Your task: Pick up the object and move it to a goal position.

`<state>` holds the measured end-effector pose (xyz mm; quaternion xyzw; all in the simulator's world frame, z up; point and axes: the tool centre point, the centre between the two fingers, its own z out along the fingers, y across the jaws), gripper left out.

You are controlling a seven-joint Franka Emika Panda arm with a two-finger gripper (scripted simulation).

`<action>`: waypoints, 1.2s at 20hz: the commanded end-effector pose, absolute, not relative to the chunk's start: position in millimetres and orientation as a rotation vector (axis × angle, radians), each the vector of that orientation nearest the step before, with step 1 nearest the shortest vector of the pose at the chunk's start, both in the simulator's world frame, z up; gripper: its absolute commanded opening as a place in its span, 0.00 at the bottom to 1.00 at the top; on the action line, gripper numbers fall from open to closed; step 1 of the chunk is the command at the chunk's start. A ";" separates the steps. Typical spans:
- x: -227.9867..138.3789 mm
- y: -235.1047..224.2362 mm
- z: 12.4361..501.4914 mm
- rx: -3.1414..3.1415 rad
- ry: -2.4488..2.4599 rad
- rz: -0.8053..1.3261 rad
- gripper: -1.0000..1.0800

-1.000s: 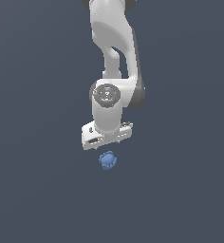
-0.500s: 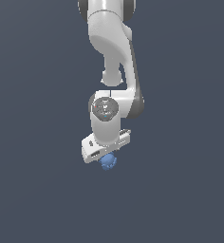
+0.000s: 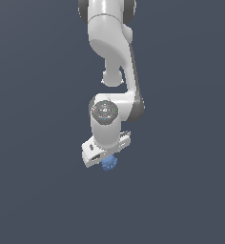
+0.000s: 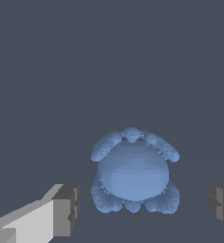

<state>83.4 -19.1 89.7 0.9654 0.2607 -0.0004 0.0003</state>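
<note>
The object (image 4: 133, 172) is a small lumpy blue blob with a bumpy rim, resting on the dark grey floor. The wrist view has it between my two fingertips, with a gap on each side. One grey finger pad (image 4: 66, 210) stands to one side and the other pad (image 4: 222, 208) to the far side. My gripper (image 4: 143, 211) is open around the object without touching it. In the exterior view the white gripper (image 3: 105, 153) sits low over the object (image 3: 109, 163), which peeks out just below it, partly hidden by the hand.
The white arm (image 3: 109, 52) comes down from the top of the exterior view. Around it lies only the plain dark grey floor (image 3: 181, 190).
The gripper has come down over the object, which showed apart below the hand a second ago and is now partly covered by it.
</note>
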 end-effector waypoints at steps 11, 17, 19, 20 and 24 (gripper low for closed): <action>82.8 -18.9 40.9 3.031 0.826 0.000 0.96; 84.1 -18.8 40.7 3.031 0.826 0.000 0.00; 84.1 -18.8 40.7 3.031 0.826 0.000 0.00; 84.1 -18.8 40.7 3.031 0.826 0.000 0.00; 84.1 -18.8 40.7 3.031 0.826 0.000 0.00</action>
